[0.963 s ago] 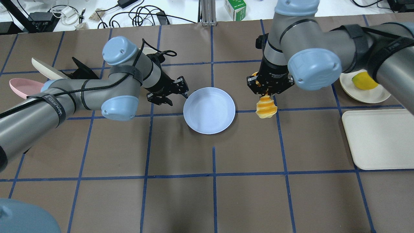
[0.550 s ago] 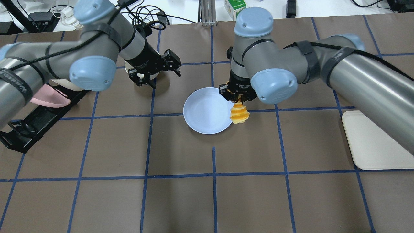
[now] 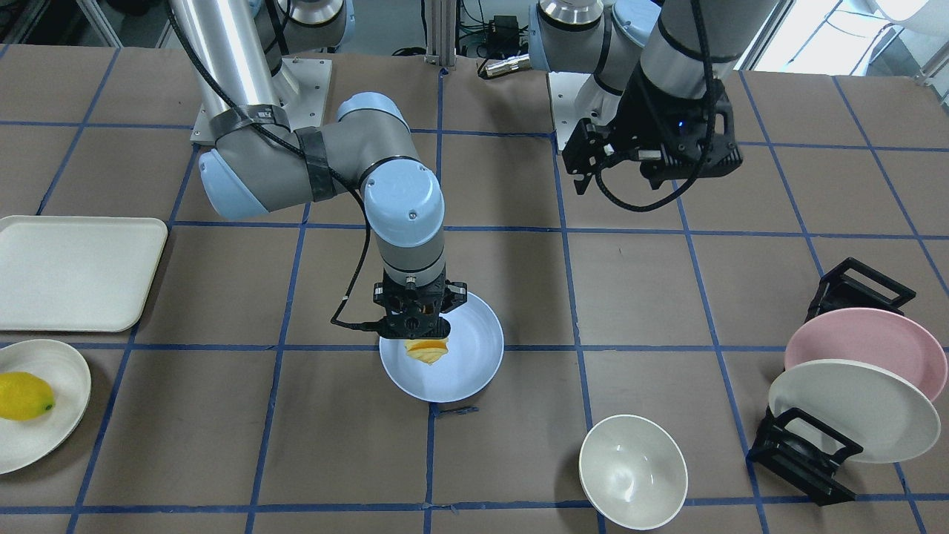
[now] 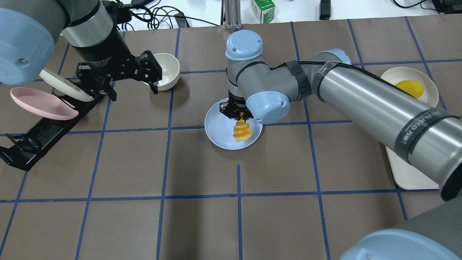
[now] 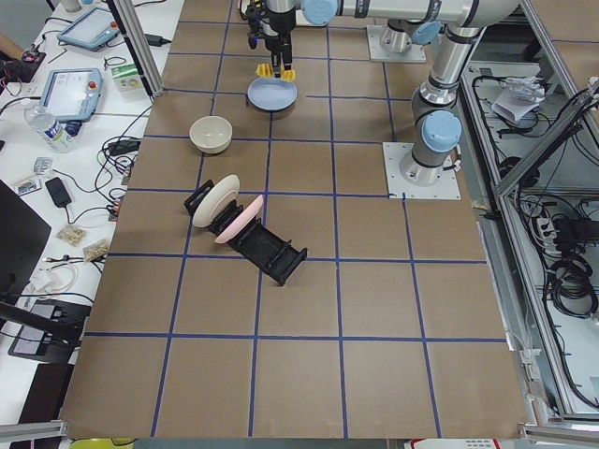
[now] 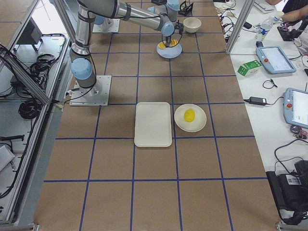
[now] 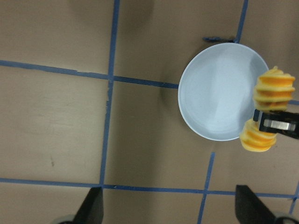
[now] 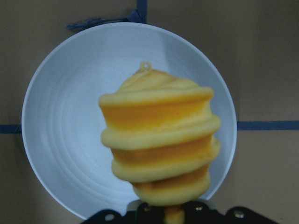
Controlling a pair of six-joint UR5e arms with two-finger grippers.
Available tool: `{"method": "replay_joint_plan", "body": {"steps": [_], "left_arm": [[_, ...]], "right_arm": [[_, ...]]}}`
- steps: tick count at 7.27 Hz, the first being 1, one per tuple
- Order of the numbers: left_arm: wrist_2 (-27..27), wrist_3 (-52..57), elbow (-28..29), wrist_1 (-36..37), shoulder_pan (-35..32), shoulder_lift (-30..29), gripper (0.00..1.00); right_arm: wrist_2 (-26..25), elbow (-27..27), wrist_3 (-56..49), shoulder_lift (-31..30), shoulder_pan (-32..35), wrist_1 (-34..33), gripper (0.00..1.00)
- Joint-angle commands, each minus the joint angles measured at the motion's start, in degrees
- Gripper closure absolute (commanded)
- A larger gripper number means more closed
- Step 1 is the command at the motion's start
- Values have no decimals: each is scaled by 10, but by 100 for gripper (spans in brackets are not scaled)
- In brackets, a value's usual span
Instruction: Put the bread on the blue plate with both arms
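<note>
Directly under right gripper, bread — over plate

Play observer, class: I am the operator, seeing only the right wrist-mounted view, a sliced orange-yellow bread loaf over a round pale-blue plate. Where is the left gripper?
Observer: The left gripper is raised, wide open and empty, off to the side of the round pale-blue plate.
Operator: What lies nearest that plate?
Observer: A cream-white round bowl, standing apart from it.
Operator: Any other food?
Observer: A smooth yellow lemon on a cream-white round plate beside a cream rectangular tray.
</note>
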Motion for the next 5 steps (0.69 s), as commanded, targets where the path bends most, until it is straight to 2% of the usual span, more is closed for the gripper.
{"method": "replay_joint_plan", "body": {"steps": [1, 2, 3, 4, 5], "left_arm": [[33, 20, -10, 1, 3, 18, 0], [34, 40, -10, 8, 3, 16, 0], [29, 106, -8, 24, 4, 14, 0], [29, 132, -10, 40, 6, 12, 0], [2, 136, -10, 51, 13, 7, 0]], "right_arm": [[1, -5, 9, 25, 9, -8, 100], [0, -5, 8, 29, 12, -9, 81], [1, -3, 9, 31, 13, -14, 60], [4, -2, 9, 35, 13, -16, 31], [34, -3, 9, 40, 13, -17, 24]]}}
